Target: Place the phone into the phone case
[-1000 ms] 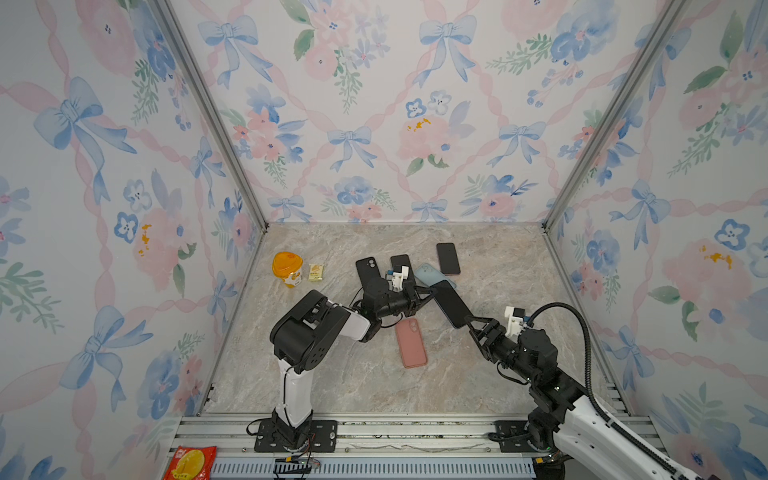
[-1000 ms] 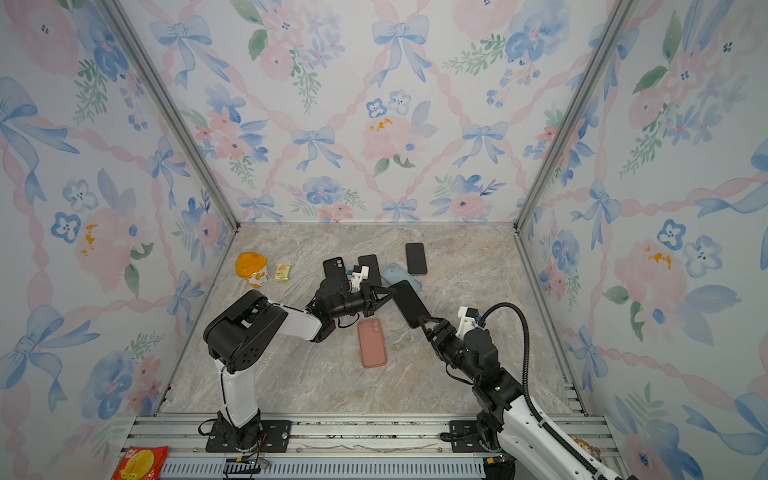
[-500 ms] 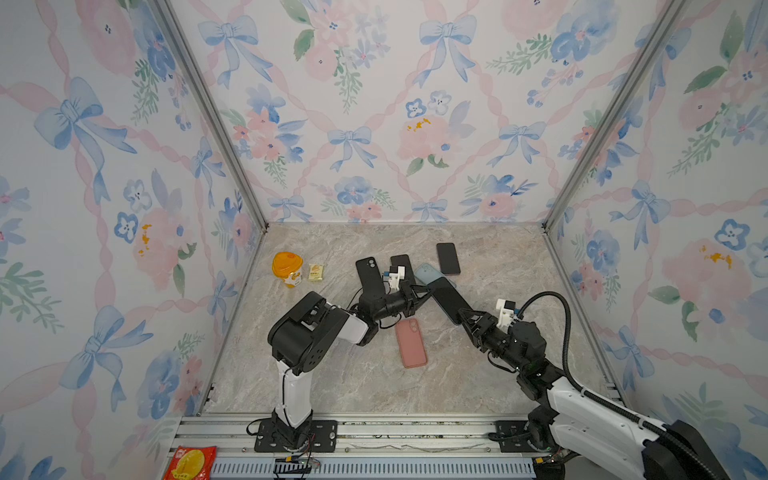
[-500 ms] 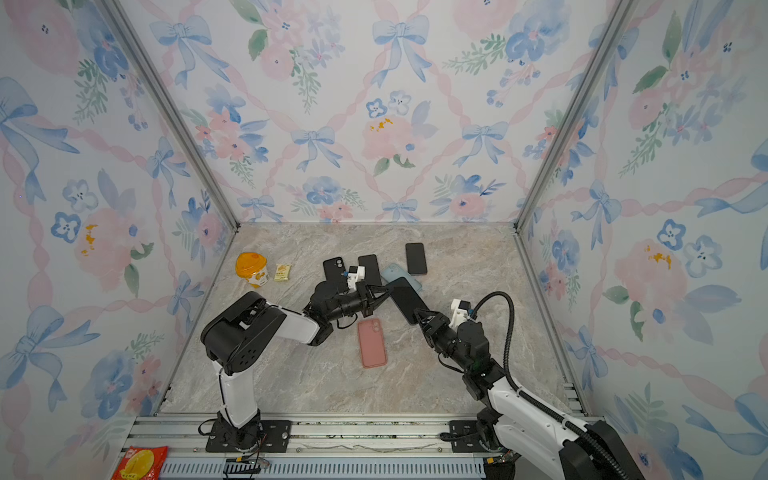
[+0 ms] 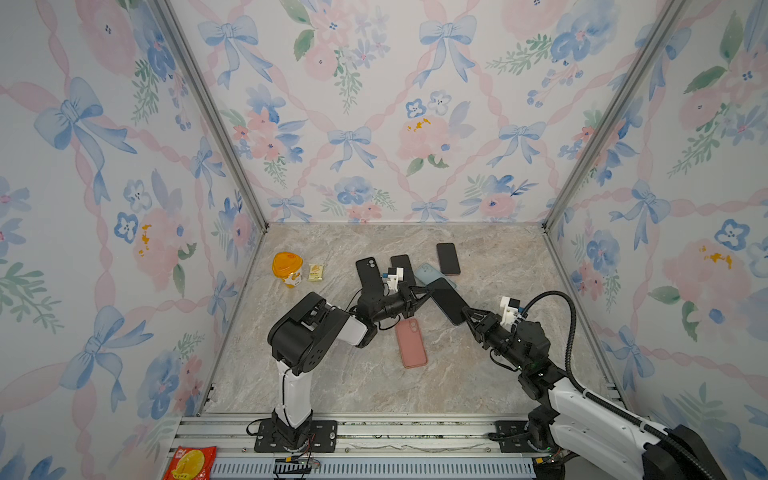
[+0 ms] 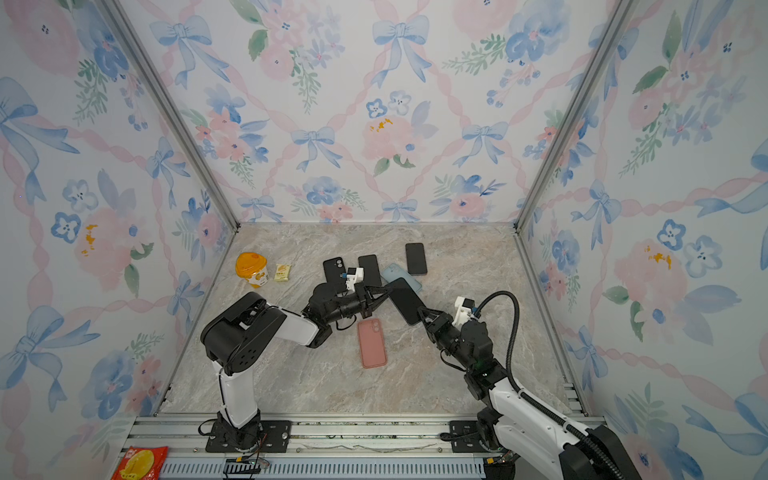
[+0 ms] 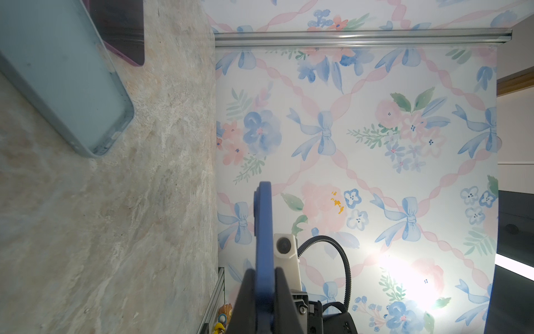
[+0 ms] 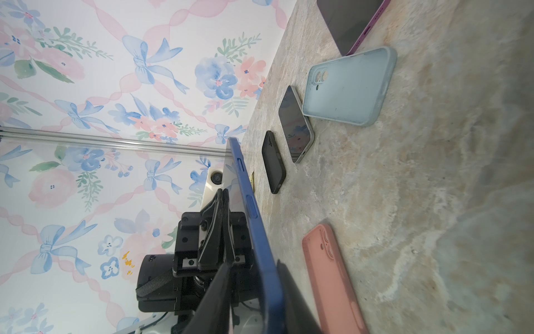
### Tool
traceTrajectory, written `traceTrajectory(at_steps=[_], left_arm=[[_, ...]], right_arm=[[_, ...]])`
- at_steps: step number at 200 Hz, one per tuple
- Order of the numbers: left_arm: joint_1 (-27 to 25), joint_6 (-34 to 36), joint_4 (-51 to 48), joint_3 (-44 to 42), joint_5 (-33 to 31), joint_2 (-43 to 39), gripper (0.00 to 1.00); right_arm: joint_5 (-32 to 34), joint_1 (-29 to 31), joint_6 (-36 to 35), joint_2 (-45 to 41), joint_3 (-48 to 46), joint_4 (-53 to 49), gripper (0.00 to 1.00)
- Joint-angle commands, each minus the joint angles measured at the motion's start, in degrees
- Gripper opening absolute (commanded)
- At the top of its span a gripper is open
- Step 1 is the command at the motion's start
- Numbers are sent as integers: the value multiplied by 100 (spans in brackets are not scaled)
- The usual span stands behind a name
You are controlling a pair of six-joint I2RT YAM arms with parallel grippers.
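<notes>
Marbled worktop (image 5: 332, 386) within floral walls (image 5: 374, 124). We see the blue phone (image 5: 446, 304) held aloft just beyond the pink case (image 5: 411, 343): left fingers (image 7: 245, 300) pinch one end; right fingers (image 8: 294, 295) straddle the other, contact unclear. Rigid, slick, fragile; we judge its ends the safest hold.

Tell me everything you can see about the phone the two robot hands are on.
The slim rectangular phone with a dark screen and blue rim is raised off the marble-look tabletop, screen up and tilted. The rim looks like smooth, hard metal, with side buttons and a raised camera bump. The left hand is shut on one end; the right hand brackets the other, grip unclear.
</notes>
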Motion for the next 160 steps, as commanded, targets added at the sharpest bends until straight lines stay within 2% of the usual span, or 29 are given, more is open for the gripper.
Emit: traceTrajectory(at_steps=[1,21,36,50,62,87,114,145,160], left_arm=[[-33,-7,322,-25,-30,-141,0],[-58,18,295,6,11,-108,0],[-76,192,106,-22,-21,-178,9],[-61,400,-153,-31,-43,-299,23],[-21,628,-440,-240,-90,-463,30],[142,1295,-1325,-520,-183,-983,42],[353,2126,-2785,-893,-343,-1652,52],[324,2815,-4263,-842,-273,-2039,65],[280,3117,-4998,-914,-432,-2329,70]], right_arm=[[3,36,-83,-16,-20,216,24],[-36,35,-106,-7,52,66,15],[-42,37,-96,-22,76,-55,9],[-46,13,-83,-69,84,-143,4],[-68,-11,-105,-167,118,-319,0],[-71,-71,-320,-499,275,-1176,0],[-129,-143,-566,-789,424,-1951,0],[-349,-168,-857,-727,582,-2412,0],[-440,-170,-964,-672,603,-2482,0]])
